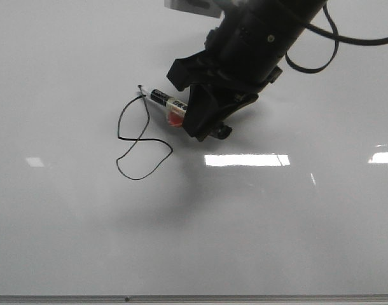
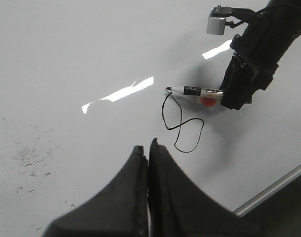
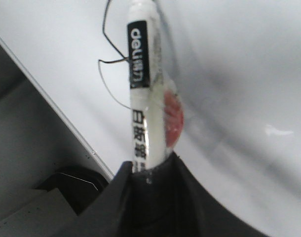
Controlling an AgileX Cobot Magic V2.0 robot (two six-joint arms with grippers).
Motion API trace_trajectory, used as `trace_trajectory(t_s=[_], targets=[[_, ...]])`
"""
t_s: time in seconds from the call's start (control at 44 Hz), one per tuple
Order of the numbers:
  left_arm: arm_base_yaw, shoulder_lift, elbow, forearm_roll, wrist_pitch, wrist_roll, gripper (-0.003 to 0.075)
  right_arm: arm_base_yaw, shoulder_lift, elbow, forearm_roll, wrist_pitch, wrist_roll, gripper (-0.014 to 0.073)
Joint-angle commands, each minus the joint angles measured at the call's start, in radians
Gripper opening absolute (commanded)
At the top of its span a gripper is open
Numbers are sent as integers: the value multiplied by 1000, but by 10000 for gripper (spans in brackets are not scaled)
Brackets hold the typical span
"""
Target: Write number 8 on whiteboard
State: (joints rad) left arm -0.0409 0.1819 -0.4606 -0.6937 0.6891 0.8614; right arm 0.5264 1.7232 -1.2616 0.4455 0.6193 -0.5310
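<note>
The whiteboard [image 1: 67,222] fills the front view, glossy and pale. On it is the number 8 [image 1: 142,138], a thin black two-loop line, also in the left wrist view [image 2: 182,122]. My right gripper [image 1: 197,121] is shut on a white marker [image 1: 163,101] with a black label and a red patch. The marker's tip touches the top of the upper loop. It also shows in the right wrist view [image 3: 143,94] and in the left wrist view [image 2: 195,91]. My left gripper [image 2: 148,148] is shut and empty, hovering over the board short of the figure.
The board's grey frame edge [image 1: 194,297] runs along the near side and shows in the left wrist view [image 2: 274,190]. Bright rectangular light reflections [image 1: 247,159] lie on the board. Faint dark smudges [image 2: 29,155] mark one part. Black cables [image 1: 346,38] hang off the right arm.
</note>
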Motion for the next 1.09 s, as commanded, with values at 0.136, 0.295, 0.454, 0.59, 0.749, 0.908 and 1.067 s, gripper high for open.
trace_trajectory(t_s=[0.136,0.295,0.454,0.59,0.749,0.908,1.067], targets=[[-1,130,-100,-51,35,72,12,131,-148,-100,-203,132,-86,-59],[-27,313,-235,-75,119,245,156,256,-150,-181,-355,221,-97,-59],[-126,439,-345,-36,144,366,310,351,-152,-232,-381,282,-97,-59],[-264,533,-376,84,146,355,323,411,-155,-256,-382,329,-97,-59],[-409,612,-376,174,144,320,323,465,-171,-257,-382,329,-97,-59],[-506,657,-376,262,142,258,323,485,-186,-257,-382,334,-97,-59],[-533,666,-376,268,134,256,323,486,-198,-257,-381,346,-97,-59]])
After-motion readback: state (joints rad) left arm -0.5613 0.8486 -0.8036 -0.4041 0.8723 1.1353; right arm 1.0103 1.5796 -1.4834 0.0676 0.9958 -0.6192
